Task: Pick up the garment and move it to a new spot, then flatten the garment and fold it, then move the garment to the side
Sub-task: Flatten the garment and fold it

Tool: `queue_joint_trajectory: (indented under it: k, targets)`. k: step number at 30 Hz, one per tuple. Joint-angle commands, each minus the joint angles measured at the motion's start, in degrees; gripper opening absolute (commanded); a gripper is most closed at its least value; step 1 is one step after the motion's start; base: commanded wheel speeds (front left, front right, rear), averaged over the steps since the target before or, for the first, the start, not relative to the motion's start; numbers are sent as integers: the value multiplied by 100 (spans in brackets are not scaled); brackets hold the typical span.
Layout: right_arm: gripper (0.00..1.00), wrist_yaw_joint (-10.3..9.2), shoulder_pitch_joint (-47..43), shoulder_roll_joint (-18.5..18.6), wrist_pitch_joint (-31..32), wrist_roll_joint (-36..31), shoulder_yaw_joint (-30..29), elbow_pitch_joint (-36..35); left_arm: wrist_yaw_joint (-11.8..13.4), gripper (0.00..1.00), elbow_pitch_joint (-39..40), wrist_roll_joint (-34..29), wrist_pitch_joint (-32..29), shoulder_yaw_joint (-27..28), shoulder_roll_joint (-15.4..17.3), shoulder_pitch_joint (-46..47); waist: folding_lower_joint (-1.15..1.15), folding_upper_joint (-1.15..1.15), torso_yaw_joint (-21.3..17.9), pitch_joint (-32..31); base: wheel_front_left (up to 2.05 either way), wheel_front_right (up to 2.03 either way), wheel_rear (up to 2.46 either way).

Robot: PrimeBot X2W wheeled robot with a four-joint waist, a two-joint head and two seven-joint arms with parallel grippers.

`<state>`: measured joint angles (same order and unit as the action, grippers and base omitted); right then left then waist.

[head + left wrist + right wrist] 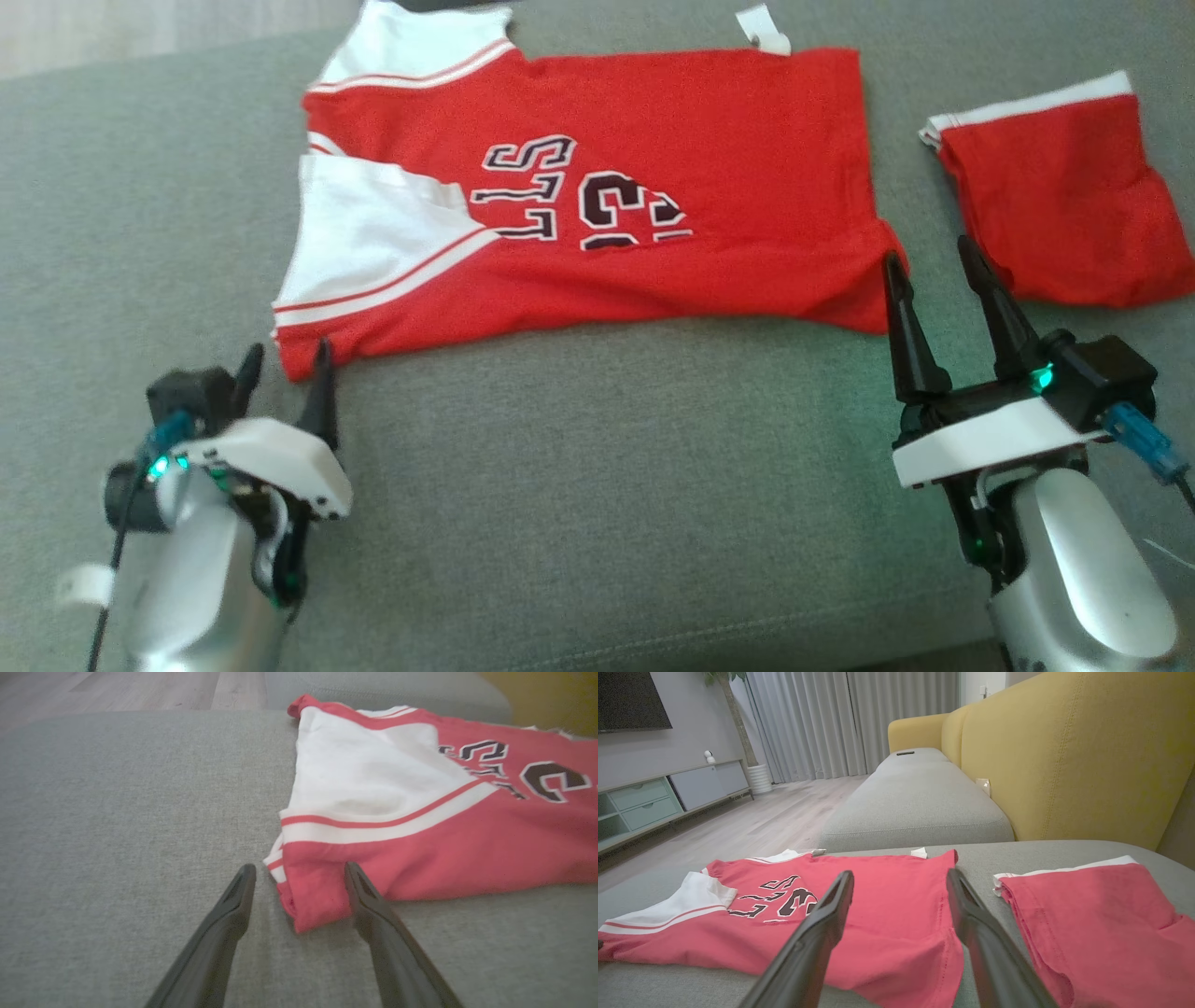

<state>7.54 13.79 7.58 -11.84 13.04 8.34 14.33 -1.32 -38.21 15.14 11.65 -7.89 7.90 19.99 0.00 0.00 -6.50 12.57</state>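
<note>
Jaws on both arms spread; the left pair brackets a near jersey (709, 131) corner, the right pair is held up near the other.

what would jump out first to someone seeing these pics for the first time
A red and white jersey with dark numbers lies partly folded in the middle of the grey sofa cushion. To its right sits a smaller folded red garment with a white band. The left gripper and right gripper, both open, are poised at the jersey's two near corners.
</note>
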Motion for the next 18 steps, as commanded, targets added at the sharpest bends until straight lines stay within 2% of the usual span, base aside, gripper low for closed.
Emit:
queue_joint_trajectory:
  k: [1,5,10,12,13,14,15,18]
  targets:
    - [100,-5,183,-39,9,-21,81,-210,46,100,68,-77,7,214,217,272,0,0,-73,80,0,0,0]
    - [100,-5,175,-12,56,8,117,-285,129,100,-451,-131,26,217,326,610,0,0,-159,194,0,0,0]
    - [100,-5,178,35,105,-66,-41,-345,-26,100,-925,-175,13,69,358,872,0,0,-238,255,0,0,0]
    - [100,-5,191,41,128,-114,-143,-341,-166,100,-1100,-204,-104,-54,355,919,0,0,-259,263,0,0,0]
    - [100,-5,194,39,142,-131,-208,-341,-219,75,-1166,-213,-139,-103,357,938,0,0,-258,265,0,0,0]
    - [100,-5,196,40,165,-150,-270,-339,-257,9,-1212,-219,-136,-138,368,956,0,0,-251,269,0,0,0]
    - [100,-5,196,41,185,-173,-327,-337,-280,0,-1243,-216,-107,-156,378,974,0,0,-239,270,0,0,0]
    - [100,-5,176,23,257,-247,-469,-320,-272,0,-1196,-166,105,-115,369,1034,0,0,-159,250,0,0,0]
